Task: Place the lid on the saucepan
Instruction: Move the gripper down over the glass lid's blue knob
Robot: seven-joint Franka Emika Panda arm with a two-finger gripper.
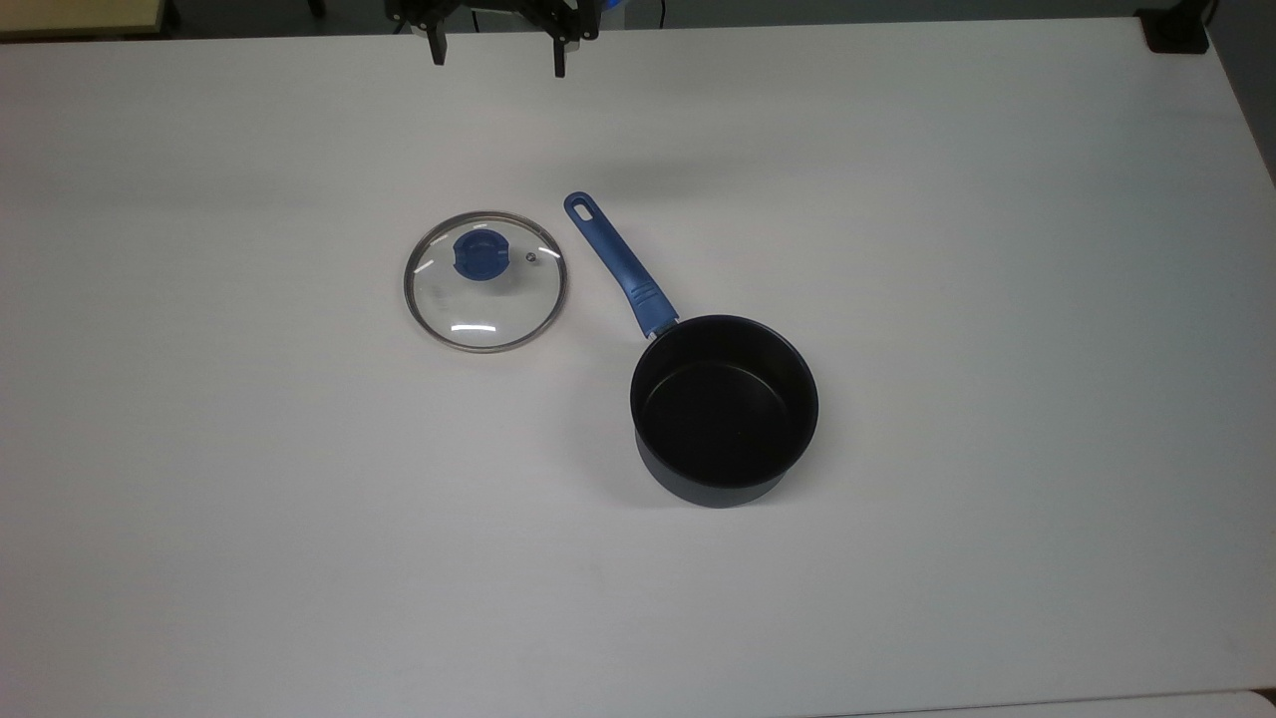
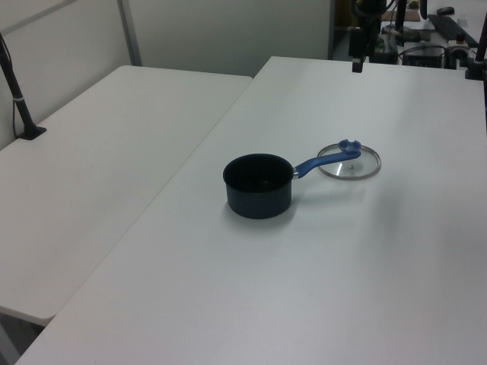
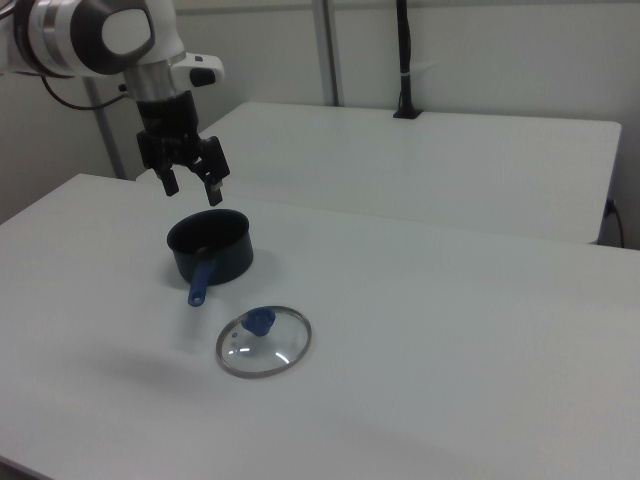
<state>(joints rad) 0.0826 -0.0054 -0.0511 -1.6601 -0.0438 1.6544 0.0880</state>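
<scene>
Glass, with a blue knob at its centre, the lid (image 1: 485, 281) lies flat on the white counter (image 1: 997, 299), just beside the blue handle of the saucepan (image 1: 725, 409) and on the top view's left of it. The dark saucepan stands upright and uncovered, well apart from the end effector (image 3: 190, 184). That end effector hangs above the counter with its fingers spread wide, holding nothing.

My arm (image 3: 95, 35) is glossy white with rounded shells and a dark grey joint band, a black cable trailing behind it. A white flange tops my black wrist. My gripper (image 3: 192, 186) is black throughout: a blocky body and two slim, angular fingers (image 1: 437, 47) with squared tips.
</scene>
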